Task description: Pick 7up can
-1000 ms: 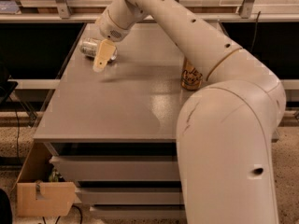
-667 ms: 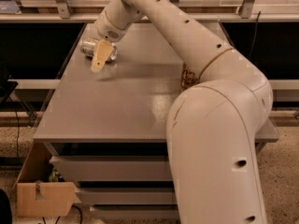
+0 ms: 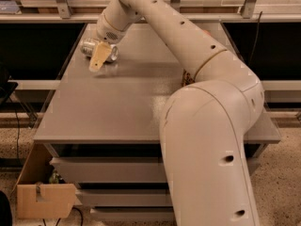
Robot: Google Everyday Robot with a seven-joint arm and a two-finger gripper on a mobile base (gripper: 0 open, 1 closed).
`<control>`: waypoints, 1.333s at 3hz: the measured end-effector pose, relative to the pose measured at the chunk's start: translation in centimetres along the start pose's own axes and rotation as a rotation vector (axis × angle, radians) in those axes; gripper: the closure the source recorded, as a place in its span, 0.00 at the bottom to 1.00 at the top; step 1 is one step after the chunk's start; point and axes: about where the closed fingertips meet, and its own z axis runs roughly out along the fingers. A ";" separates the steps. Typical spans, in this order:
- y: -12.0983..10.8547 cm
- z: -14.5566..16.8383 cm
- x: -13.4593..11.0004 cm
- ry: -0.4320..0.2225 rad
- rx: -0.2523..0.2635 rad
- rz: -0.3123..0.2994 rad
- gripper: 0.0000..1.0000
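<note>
The arm's bulky white elbow has swung leftward, covering more of the smooth grey tabletop (image 3: 103,108). The tan gripper (image 3: 98,58) overlaps the silvery cylindrical 7up can (image 3: 87,46), which lies sideways at 10 o'clock; the gripper's opening cannot be told.

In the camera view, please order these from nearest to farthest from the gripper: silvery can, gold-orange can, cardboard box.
1. Silvery-white aluminium 7up can, at the gripper, far left of the table.
2. Gold-orange can, right, behind the arm.
3. Brown cardboard box, floor, lower left.
</note>
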 end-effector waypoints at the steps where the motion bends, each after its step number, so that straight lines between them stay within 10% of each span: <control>1: 0.2 0.1 0.2 0.008 -0.007 0.011 0.42; 4: 0.0 -0.8 -0.5 0.012 0.001 -0.005 1.00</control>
